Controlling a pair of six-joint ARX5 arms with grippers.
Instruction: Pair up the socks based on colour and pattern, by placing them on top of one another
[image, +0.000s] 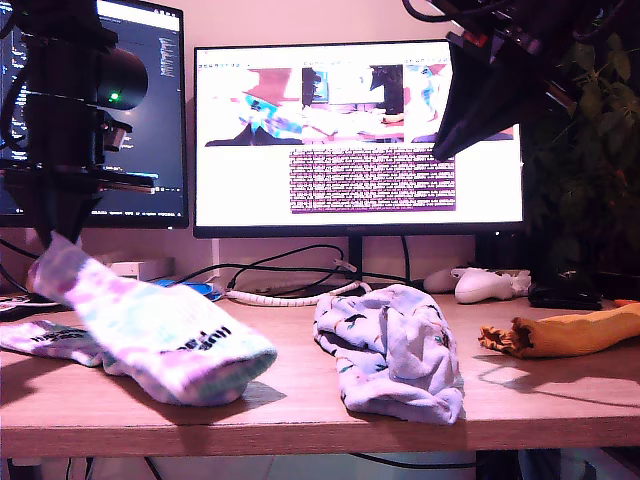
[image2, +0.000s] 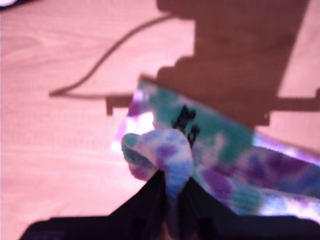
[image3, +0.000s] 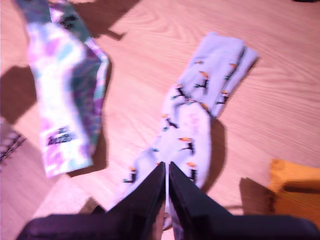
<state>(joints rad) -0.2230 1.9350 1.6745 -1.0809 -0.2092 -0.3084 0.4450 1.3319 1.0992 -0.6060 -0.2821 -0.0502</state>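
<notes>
Front and centre on the desk (image: 300, 410), blotched sock (image: 160, 335) dangles from my first gripper (image2: 172, 187), pinched tight. Only the second wrist view shows my second gripper (image3: 166, 180) nearly closed above the lavender sock (image3: 200, 115), holding nothing.

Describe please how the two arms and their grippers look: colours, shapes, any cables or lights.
Both arms are black. My first gripper ends in dark, wedge-shaped fingers that narrow toward the tips. My second gripper has the same black tapered fingers. In the exterior view, the arm at that view's left carries a round black barrel with a small green light. The arm at that view's right shows dark cables near its top.
</notes>
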